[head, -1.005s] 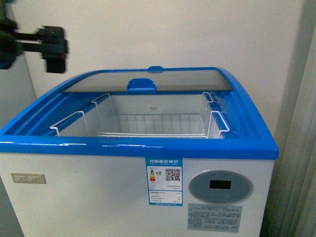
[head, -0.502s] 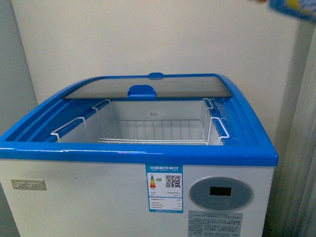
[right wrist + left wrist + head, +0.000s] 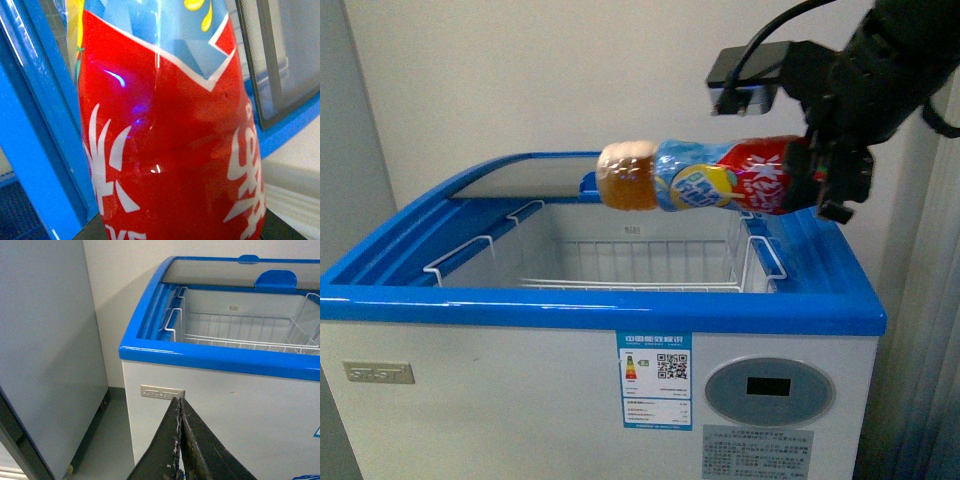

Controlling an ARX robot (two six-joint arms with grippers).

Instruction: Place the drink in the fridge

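The drink [image 3: 705, 185] is a bottle of amber liquid with a red, light-blue and yellow label. It lies nearly level in the air above the right half of the fridge's open top, its amber end pointing left. My right gripper [image 3: 828, 182] is shut on its red-labelled end, over the fridge's right rim. In the right wrist view the drink's label [image 3: 170, 140] fills the frame and hides the fingers. The fridge [image 3: 600, 305] is a white chest with a blue rim, and its glass lid [image 3: 515, 173] is slid back. My left gripper [image 3: 179, 401] is shut and empty, low in front of the fridge's left front corner [image 3: 150, 352].
A white wire basket [image 3: 620, 268] hangs inside the fridge opening. A tall grey cabinet [image 3: 45, 340] stands left of the fridge with a narrow floor gap between them. A wall is close behind the fridge. A grey curtain [image 3: 920, 380] hangs at the right.
The left gripper has left the front view's upper left. The right arm has come in from the upper right, carrying the drink down and left to above the fridge opening.
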